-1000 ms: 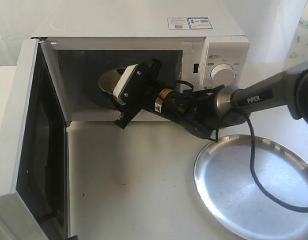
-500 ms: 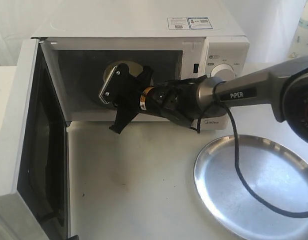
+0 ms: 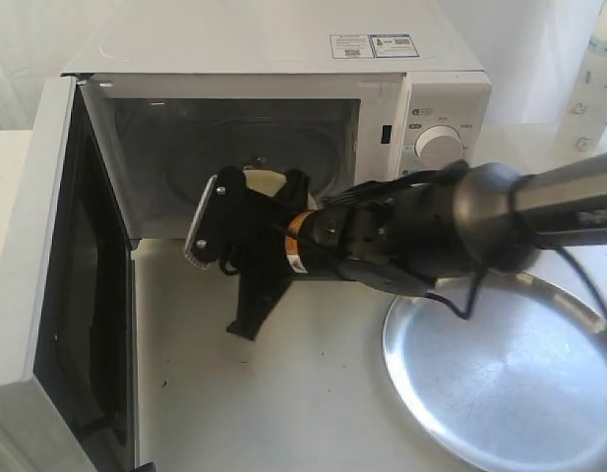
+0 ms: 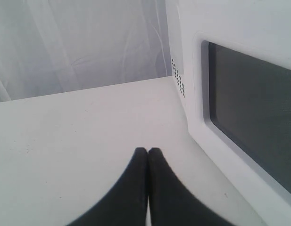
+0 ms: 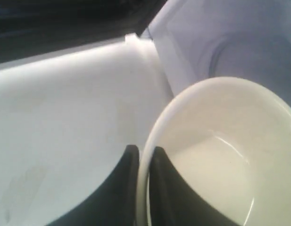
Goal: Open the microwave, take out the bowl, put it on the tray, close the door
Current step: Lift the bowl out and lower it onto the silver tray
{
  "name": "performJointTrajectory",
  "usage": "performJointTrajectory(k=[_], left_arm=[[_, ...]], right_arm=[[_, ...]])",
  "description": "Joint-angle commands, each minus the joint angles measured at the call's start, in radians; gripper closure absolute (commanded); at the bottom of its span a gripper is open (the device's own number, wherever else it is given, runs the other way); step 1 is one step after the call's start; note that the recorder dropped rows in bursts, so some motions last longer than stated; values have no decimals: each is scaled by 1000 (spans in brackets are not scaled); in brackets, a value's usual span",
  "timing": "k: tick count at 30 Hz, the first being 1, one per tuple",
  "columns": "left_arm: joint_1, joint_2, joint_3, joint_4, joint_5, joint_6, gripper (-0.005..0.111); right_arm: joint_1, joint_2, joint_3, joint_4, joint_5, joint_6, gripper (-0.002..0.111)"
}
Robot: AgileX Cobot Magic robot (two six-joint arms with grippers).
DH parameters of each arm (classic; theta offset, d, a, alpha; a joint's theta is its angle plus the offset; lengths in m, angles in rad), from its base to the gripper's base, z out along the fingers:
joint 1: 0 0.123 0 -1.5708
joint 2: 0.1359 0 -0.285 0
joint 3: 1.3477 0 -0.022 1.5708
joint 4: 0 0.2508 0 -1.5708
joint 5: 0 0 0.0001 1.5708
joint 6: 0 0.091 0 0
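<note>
Microwave (image 3: 264,44) stands at 12 o'clock on the white bench (image 3: 283,393), control dial (image 3: 441,146) on its 3 o'clock side. Its door (image 3: 28,256) is swung fully open toward 9 o'clock and the cavity is exposed.

The right arm (image 3: 480,216) reaches in from 3 o'clock to the cavity mouth. The right gripper (image 5: 144,153) is clamped on the rim of the bowl (image 3: 264,181), one finger inside the rim and one outside, with the rim pinched between them. The bowl is at the front sill of the cavity, pale inside facing up. From where I stand the gripper body hides most of it, so I cannot tell whether its base rests on the cavity floor or hangs clear.

Tray (image 3: 500,383) lies flat on the bench at 4 o'clock, well apart from the bowl.

The left gripper (image 4: 147,157) is closed, fingertips touching each other. It hangs over bare bench just beside the outer face of the open door, with the dark window alongside.
</note>
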Motion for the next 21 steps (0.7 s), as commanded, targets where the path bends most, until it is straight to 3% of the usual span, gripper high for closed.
performJointTrajectory(k=[1,7,14,17,21], left_arm=[[-5,-2,-3,-8,-5,0,107],[-5,-2,-3,-8,-5,0,107],[-5,-2,-3,-8,-5,0,107],[-5,-2,-3,-8,-5,0,107],[-5,-2,-3,-8,-5,0,107]], right_arm=[[1,-192,188,2,177,159,108],[-3,-375,430,0,285,248,108],[-16,-443,513,-34,391,370,108],[-55,-437,515,-182,398,490,108],[-123,-438,515,-477,488,828,108]])
